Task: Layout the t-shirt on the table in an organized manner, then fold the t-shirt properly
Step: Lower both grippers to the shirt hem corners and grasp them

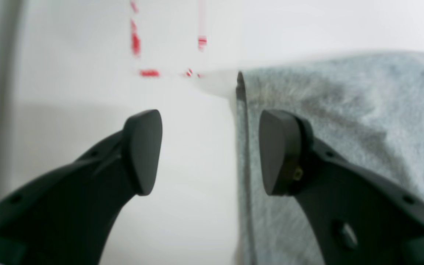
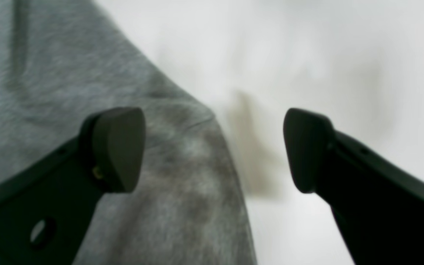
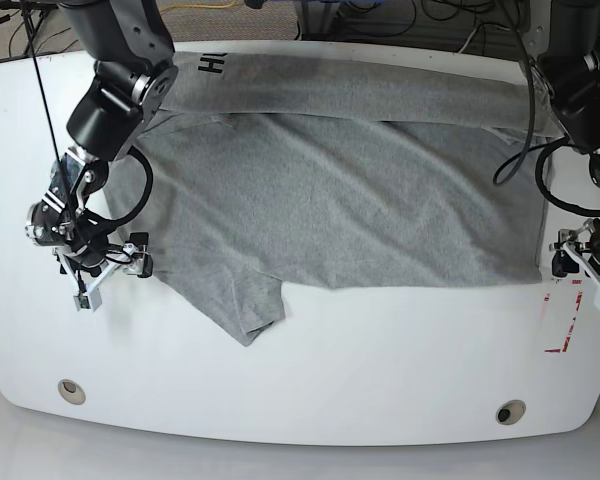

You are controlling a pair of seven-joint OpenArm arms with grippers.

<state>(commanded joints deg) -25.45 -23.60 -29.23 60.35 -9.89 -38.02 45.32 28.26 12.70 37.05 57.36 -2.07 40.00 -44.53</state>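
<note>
The light grey t-shirt [image 3: 340, 190] lies spread across the white table [image 3: 380, 360]. Its far part is folded over, with black lettering [image 3: 212, 64] showing at the back left, and a sleeve [image 3: 245, 310] points toward the front. My right gripper [image 3: 100, 265] is open and low at the shirt's left edge. In the right wrist view the gripper [image 2: 214, 147] has one finger over the cloth [image 2: 68, 73] and one over bare table. My left gripper [image 3: 585, 265] is open at the shirt's right edge. In the left wrist view the gripper [image 1: 210, 151] straddles the hem [image 1: 243, 154].
A red-and-white mark [image 3: 558, 325] sits on the table just in front of my left gripper, and it also shows in the left wrist view [image 1: 149, 73]. Two round grommet holes [image 3: 71, 390] [image 3: 510, 411] are near the front edge. Cables lie behind the table's far edge.
</note>
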